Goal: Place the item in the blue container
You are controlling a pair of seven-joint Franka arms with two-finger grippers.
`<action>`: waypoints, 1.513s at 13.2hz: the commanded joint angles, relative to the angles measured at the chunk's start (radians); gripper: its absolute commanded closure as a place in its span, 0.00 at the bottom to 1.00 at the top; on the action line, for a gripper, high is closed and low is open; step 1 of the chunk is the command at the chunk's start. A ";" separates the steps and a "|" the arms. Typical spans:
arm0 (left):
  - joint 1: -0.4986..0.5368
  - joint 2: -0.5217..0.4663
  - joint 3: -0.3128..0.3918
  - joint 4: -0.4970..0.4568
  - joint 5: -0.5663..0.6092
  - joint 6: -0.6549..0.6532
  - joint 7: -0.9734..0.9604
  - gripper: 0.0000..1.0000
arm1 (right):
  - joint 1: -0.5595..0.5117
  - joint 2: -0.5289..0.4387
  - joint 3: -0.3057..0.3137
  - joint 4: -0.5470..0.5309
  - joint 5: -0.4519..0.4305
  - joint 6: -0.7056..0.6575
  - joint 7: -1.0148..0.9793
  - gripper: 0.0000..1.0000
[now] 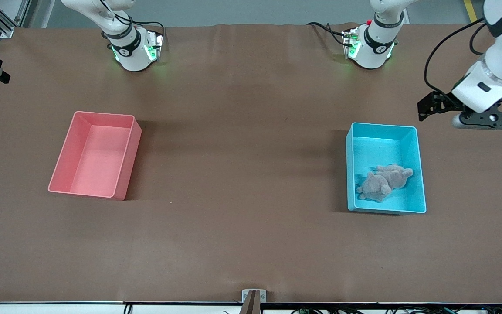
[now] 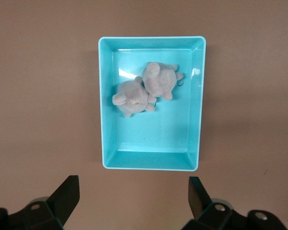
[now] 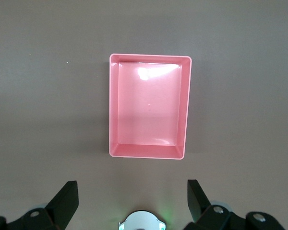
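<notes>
**A:** Where does the job stand?

**B:** It looks finished, or very nearly. The blue container (image 1: 385,133) sits at the middle right of the front view, and two grey plush toys (image 1: 384,181) lie inside it, touching each other, in the half of the bin that is lower in the frame. In the left wrist view the same toys (image 2: 144,88) show in the upper half of the bin (image 2: 151,162).

**A:** And the grippers?

**B:** The left gripper (image 2: 133,199) hangs in the air at the upper right of the front view, over bare table beside the bin, fingers spread wide and holding nothing. The right gripper (image 3: 132,201) is also spread wide and empty, high over the pink bin (image 3: 149,152), which holds nothing. That arm appears to wait.

**A:** What next?

**B:** I see no loose item on the table (image 1: 242,174), so probably nothing remains but for the arms to stay clear.
</notes>
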 commanded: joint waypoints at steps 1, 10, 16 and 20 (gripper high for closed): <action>0.041 0.015 0.015 0.098 -0.022 -0.043 0.018 0.00 | -0.006 -0.010 0.005 -0.015 0.008 -0.007 -0.010 0.00; 0.049 0.055 0.066 0.214 -0.013 -0.046 0.116 0.00 | -0.004 -0.017 0.005 -0.029 0.011 -0.010 -0.006 0.00; 0.046 0.064 0.064 0.229 -0.010 -0.046 0.099 0.00 | -0.002 -0.017 0.005 -0.029 0.016 -0.020 0.002 0.00; 0.043 0.064 0.061 0.229 -0.010 -0.046 0.099 0.00 | -0.002 -0.017 0.005 -0.029 0.020 -0.017 -0.001 0.00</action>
